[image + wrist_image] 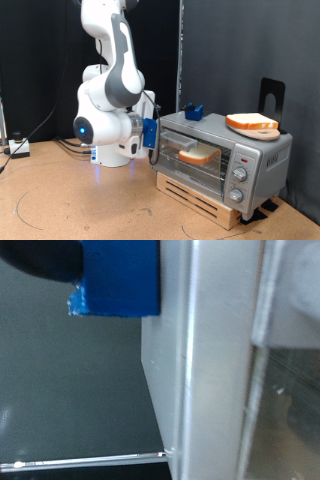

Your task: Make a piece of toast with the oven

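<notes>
Gripper [150, 132] pressed at the oven [222, 158] door's edge on the exterior view's left; can't tell if fingers are spread or pinched.
Piece of toast [197, 155] lies flat on the rack inside, long axis along the oven's width. Risk: hand shoving the light oven off its wooden pallet [200, 200], tipping the light tan plate [252, 124] on top.

Black curtain [215, 45] (backdrop), brown wooden tabletop [80, 205]

White rounded arm [112, 70], grey joint sections, glowing blue light on base, blue bracket on wrist.
</notes>
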Tool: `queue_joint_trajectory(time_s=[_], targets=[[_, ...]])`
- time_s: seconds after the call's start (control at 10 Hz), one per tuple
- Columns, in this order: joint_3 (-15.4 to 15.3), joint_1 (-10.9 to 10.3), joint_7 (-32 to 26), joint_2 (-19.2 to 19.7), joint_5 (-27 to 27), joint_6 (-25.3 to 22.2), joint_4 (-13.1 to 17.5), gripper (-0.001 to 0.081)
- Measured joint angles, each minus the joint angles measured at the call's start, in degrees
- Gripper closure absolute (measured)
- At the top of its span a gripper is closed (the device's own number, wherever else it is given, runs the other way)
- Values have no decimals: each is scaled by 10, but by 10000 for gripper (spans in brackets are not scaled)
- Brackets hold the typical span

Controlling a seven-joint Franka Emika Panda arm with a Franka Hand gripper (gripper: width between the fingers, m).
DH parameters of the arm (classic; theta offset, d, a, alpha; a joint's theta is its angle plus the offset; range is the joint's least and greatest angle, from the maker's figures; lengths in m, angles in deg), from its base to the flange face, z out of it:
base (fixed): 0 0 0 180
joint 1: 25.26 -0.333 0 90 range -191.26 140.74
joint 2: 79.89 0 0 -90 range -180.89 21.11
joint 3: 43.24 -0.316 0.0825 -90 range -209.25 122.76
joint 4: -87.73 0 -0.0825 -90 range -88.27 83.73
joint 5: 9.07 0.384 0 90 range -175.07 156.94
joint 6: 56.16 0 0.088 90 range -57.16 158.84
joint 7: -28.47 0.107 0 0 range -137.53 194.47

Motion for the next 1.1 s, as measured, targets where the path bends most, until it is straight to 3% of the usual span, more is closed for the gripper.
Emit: queue_joint_trajectory(time_s=[0.3, 0.5, 0.9, 1.1], targets=[[-16, -11, 1, -54, 46, 5, -34, -2], [-12, -5, 15, -73, 55, 22, -34, -2], [20, 32, 83, -71, 7, 66, -13, -2], [22, 37, 90, -58, -4, 66, -4, -2]])
